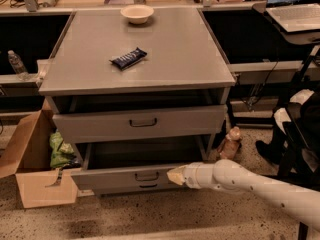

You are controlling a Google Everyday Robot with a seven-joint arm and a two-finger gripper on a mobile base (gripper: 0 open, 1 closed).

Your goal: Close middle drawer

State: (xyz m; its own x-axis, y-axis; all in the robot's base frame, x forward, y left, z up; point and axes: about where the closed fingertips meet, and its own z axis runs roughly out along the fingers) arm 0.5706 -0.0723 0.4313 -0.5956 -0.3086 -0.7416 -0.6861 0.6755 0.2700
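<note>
The middle drawer (115, 178) is pulled out from the grey cabinet, its plain grey tray showing behind a low front panel with a small dark loop handle (146, 175). My gripper (173, 175) comes in from the lower right on a white arm. Its cream tip rests against the drawer's front panel just right of the handle. The fingers look shut together and hold nothing.
The top drawer (140, 123), with a taller front, stands slightly out above. A narrower bottom drawer front (148, 186) shows below. A bowl (137, 13) and a snack bar (128, 58) lie on the cabinet top. A cardboard box (35, 174) stands at the left, a small brown object (229, 143) at the right.
</note>
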